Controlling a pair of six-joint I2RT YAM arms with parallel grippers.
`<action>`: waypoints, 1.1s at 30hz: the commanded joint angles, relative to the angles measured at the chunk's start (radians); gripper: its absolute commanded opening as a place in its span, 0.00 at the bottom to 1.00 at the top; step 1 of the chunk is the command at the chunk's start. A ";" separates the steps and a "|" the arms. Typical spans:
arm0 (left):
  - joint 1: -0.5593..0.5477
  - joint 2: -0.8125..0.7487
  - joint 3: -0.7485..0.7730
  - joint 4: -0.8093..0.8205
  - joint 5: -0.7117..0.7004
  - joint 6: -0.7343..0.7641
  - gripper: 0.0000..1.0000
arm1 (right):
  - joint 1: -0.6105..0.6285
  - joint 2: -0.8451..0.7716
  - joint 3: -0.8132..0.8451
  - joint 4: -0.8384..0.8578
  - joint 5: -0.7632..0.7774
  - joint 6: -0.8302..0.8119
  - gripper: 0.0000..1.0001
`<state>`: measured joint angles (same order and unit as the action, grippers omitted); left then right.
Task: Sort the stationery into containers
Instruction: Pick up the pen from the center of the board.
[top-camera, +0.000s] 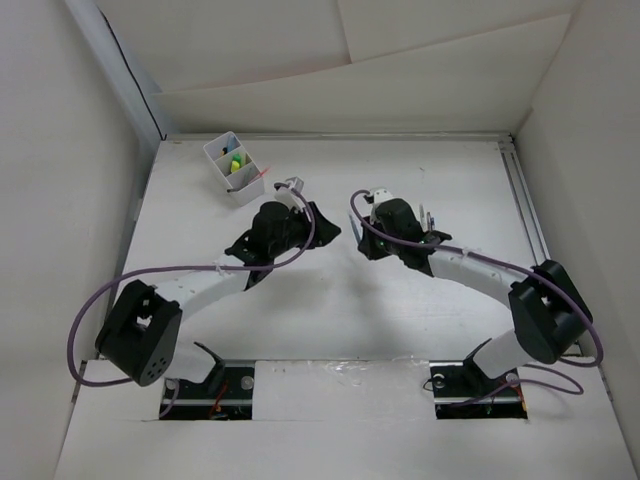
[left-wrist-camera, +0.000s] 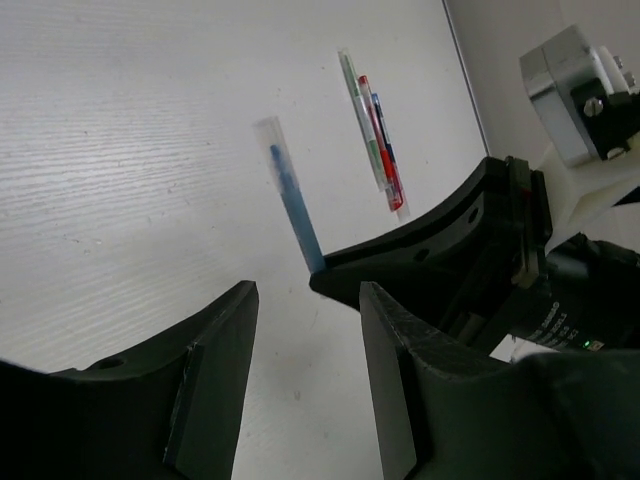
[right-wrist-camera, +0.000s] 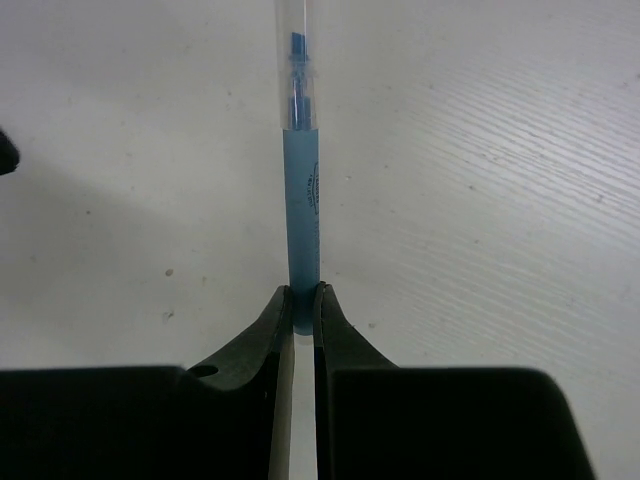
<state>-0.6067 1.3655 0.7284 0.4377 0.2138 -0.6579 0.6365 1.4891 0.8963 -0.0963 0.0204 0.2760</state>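
Observation:
My right gripper (right-wrist-camera: 305, 294) is shut on the end of a blue pen (right-wrist-camera: 303, 200) with a clear cap, which sticks straight out from its tips over the white table. In the left wrist view the same blue pen (left-wrist-camera: 296, 210) points out from the right gripper's fingers (left-wrist-camera: 430, 235). My left gripper (left-wrist-camera: 308, 300) is open and empty, just short of the pen. In the top view the left gripper (top-camera: 318, 222) and right gripper (top-camera: 358, 228) face each other mid-table. The white divided tray (top-camera: 222, 153) stands at the back left with green and yellow items in it.
A few more pens (left-wrist-camera: 375, 140), green, red and blue, lie side by side on the table beyond the held pen. White walls close in the table on the left, right and back.

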 joint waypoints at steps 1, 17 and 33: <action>0.001 0.032 0.072 0.047 0.001 -0.009 0.42 | 0.022 0.007 0.055 0.099 -0.102 -0.046 0.00; 0.001 0.181 0.174 0.007 -0.169 -0.042 0.36 | 0.049 -0.082 -0.034 0.202 -0.191 -0.046 0.00; -0.018 0.181 0.181 0.038 -0.201 -0.037 0.00 | 0.058 -0.082 -0.043 0.202 -0.171 -0.046 0.00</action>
<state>-0.6338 1.5566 0.8684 0.4725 0.0715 -0.7410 0.6815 1.4387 0.8539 0.0475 -0.1482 0.2401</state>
